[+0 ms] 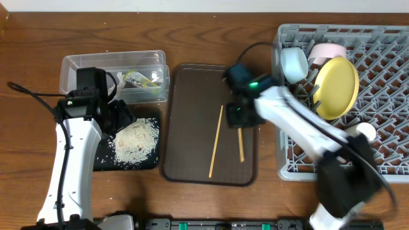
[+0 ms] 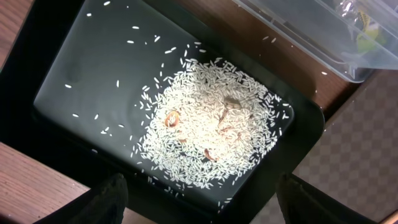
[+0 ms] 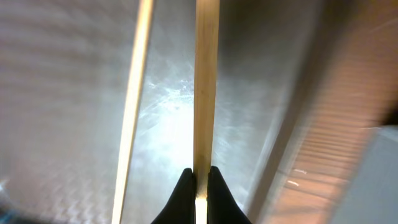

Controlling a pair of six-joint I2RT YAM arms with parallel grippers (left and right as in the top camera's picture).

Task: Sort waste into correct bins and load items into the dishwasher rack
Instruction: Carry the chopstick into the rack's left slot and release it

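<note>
Evidently the chopstick step was in hand: above the serving tray (image 1: 192,172) the right gripper (image 3: 199,180) pinched one chopstick (image 3: 206,81), with a second chopstick (image 3: 134,93) lying below. The next move likely called for carrying it right of that tray into the rack (image 1: 390,147). The left gripper (image 2: 205,205), left of the tray, hung spread and empty.

Left: tub (image 1: 83,64), holding a wrapper (image 1: 142,80), behind the shallow tray (image 1: 105,160), on which rice (image 1: 135,140) lies. Centre: serving tray (image 1: 192,115) bearing a left chopstick (image 1: 216,142), with a right chopstick (image 1: 241,145) held above it by the right gripper. Right: rack (image 1: 284,160), with a bowl (image 1: 294,64) at its far left corner, a second bowl (image 1: 329,50) beside it, a plate (image 1: 337,87) before them, and a cup (image 1: 365,131) nearer still.
</note>
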